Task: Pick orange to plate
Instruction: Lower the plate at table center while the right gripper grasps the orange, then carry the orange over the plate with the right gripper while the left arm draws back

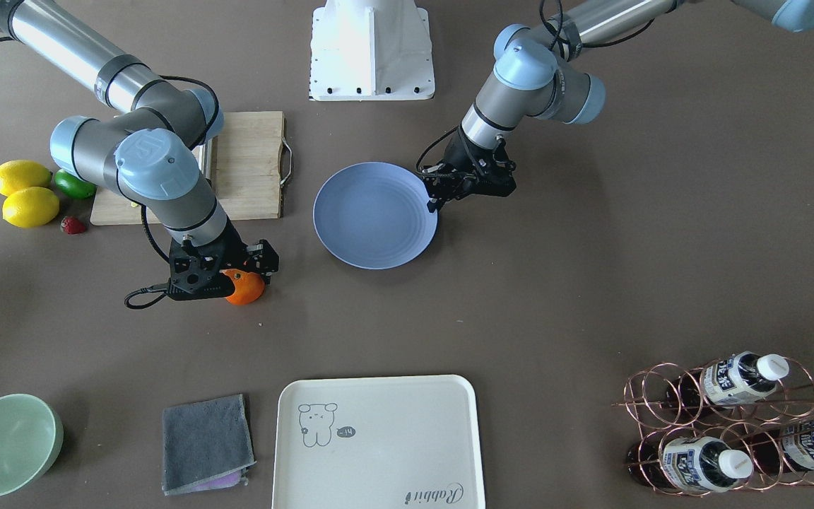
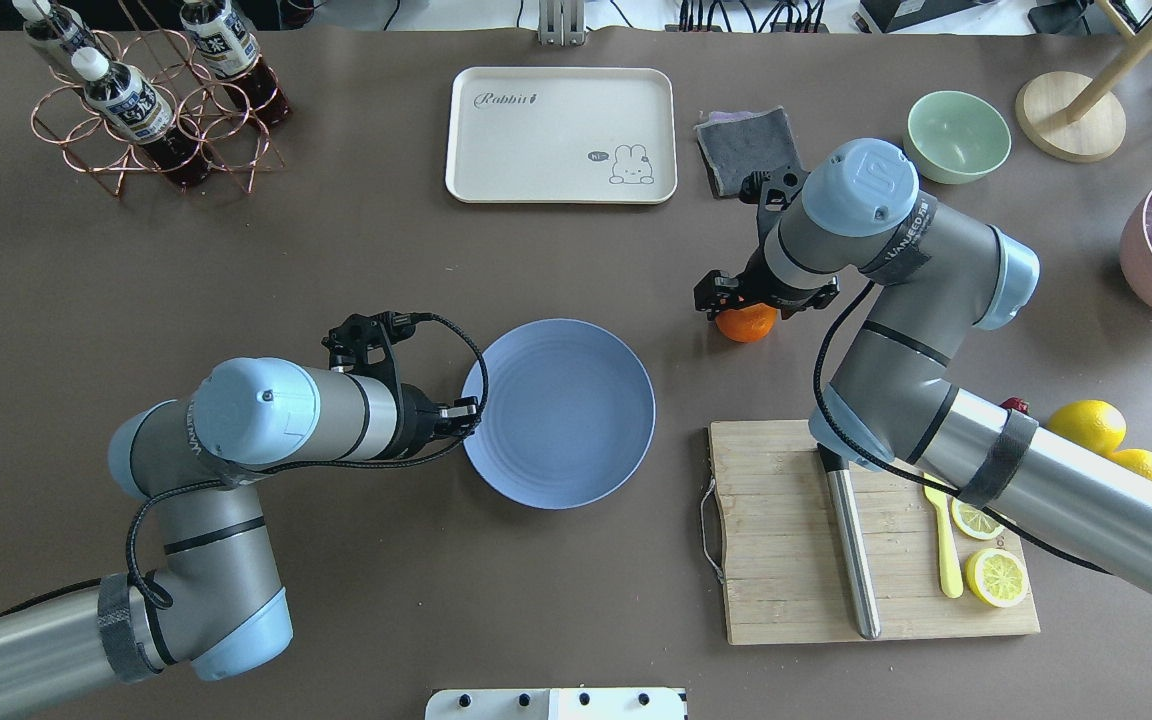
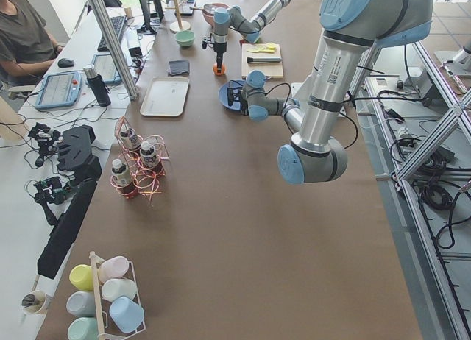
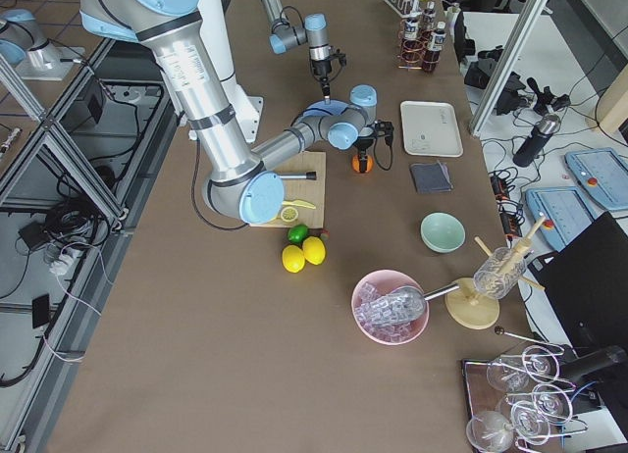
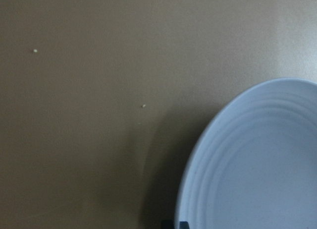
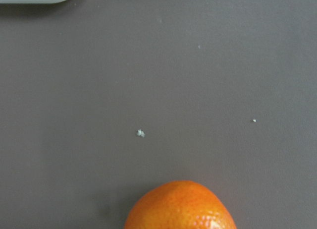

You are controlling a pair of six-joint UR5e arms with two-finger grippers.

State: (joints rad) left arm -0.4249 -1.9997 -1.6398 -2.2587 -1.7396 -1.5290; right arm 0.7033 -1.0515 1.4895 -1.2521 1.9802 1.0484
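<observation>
The orange (image 1: 246,288) (image 2: 746,324) rests on the brown table, to the right of the plate in the overhead view. My right gripper (image 1: 232,274) (image 2: 744,305) points straight down over it. I cannot tell whether its fingers grip the fruit. The right wrist view shows the orange (image 6: 181,206) at the bottom edge and no fingers. The periwinkle plate (image 1: 375,215) (image 2: 558,412) (image 5: 257,169) lies flat at the table's middle with nothing on it. My left gripper (image 1: 438,203) (image 2: 471,412) is shut, and its fingertips (image 5: 174,224) sit at the plate's rim.
A wooden cutting board (image 2: 786,520) with a knife and lemon slices lies near the right arm. Whole lemons (image 2: 1086,425), a lime (image 1: 73,185) and a strawberry (image 1: 73,225) lie beside it. Across the table are a cream tray (image 2: 561,135), grey cloth (image 2: 746,135), mint bowl (image 2: 956,135) and bottle rack (image 2: 151,110).
</observation>
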